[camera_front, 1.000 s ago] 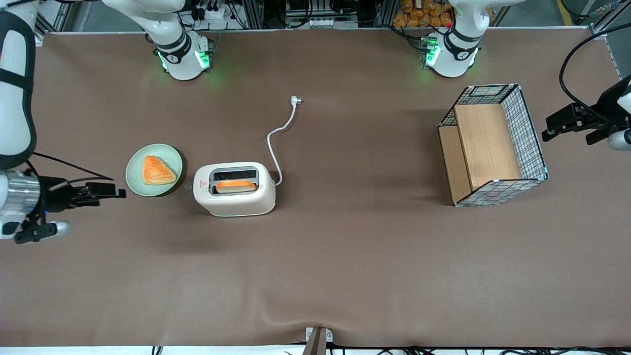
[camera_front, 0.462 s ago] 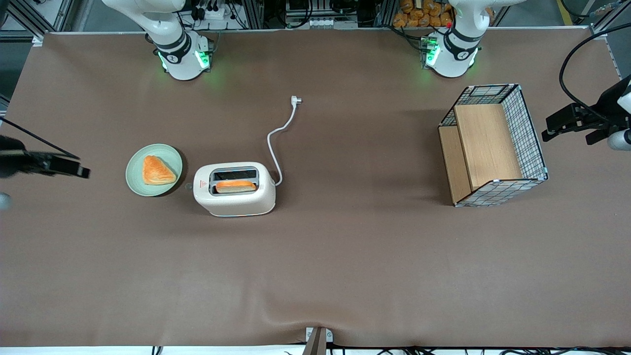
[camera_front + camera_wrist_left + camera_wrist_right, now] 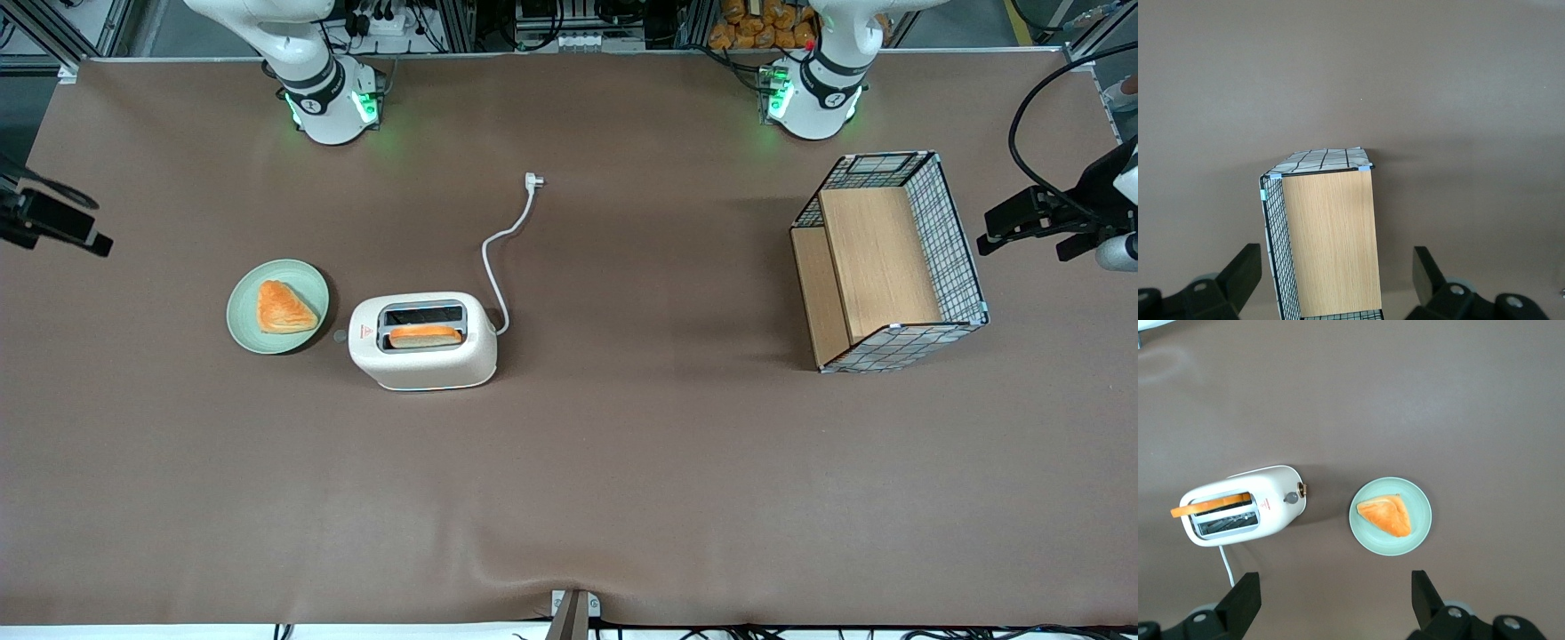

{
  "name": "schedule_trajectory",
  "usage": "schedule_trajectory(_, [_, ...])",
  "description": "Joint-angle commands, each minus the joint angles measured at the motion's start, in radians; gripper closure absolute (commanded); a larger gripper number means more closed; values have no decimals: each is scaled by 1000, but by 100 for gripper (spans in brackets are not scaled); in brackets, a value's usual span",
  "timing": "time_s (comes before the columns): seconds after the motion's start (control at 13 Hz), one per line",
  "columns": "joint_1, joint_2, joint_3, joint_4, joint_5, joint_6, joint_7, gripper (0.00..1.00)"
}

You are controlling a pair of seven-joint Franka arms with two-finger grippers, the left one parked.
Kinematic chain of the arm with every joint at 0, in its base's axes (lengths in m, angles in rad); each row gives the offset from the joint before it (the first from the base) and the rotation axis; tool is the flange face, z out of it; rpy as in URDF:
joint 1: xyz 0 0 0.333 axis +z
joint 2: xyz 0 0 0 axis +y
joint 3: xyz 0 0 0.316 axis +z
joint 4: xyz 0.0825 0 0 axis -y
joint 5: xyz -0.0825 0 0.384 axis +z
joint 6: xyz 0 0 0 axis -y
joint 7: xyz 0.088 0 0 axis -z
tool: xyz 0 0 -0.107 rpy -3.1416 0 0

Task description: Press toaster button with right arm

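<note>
The cream-white toaster (image 3: 423, 343) stands on the brown table with a slice of toast (image 3: 425, 335) in the slot nearer the front camera. Its small grey button (image 3: 340, 336) sticks out of the narrow end that faces the green plate. The toaster (image 3: 1241, 507) and its button (image 3: 1291, 497) also show in the right wrist view. My right gripper (image 3: 98, 243) is open and empty. It hovers at the working arm's end of the table, well apart from the toaster and high above it. Its fingers (image 3: 1245, 595) stand wide apart around bare table.
A green plate (image 3: 249, 320) with a triangular pastry (image 3: 283, 307) lies beside the toaster's button end. The white cord runs from the toaster to its plug (image 3: 533, 180), farther from the front camera. A wire basket with wooden panels (image 3: 889, 262) stands toward the parked arm's end.
My right gripper has drawn away from the plate and toaster toward the working arm's end of the table, farther from the front camera. The toaster and toast have not moved.
</note>
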Motion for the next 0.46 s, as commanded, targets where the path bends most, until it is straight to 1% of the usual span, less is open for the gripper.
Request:
schedule_trajectory(0.0, [2,-126,21,-170,-45,70,16,0])
schedule_trajectory(0.08, [4,-146,59,-199,-78,93,26,0])
schedule_trajectory(0.38, [-7,-121,71,-153,-94,84,35,0])
